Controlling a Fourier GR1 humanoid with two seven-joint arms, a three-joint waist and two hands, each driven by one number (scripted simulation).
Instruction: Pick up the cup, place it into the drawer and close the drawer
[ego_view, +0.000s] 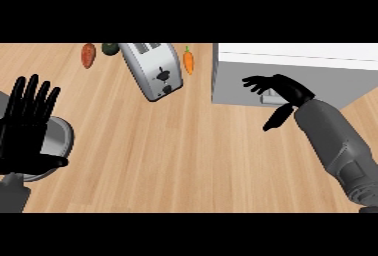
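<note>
Two open hands: right hand (284, 90) at the sideways-running drawer (336, 82) front, left hand (26, 130) upright, far left.

On the counter (192, 160), a carrot (188, 61) lies between the toaster (153, 70) and the drawer unit (332, 75)

Drawer unit (236, 80) at the far right of the counter (184, 150).
Stands as a squared box against the far edge, white on top, pale grey on the near face. Shows a small pale patch low on that face, partly hidden by the right hand (284, 90), which spreads straight fingers just in front. Cannot tell whether pulled out or pushed in, nor whether the hand touches the face.
</note>
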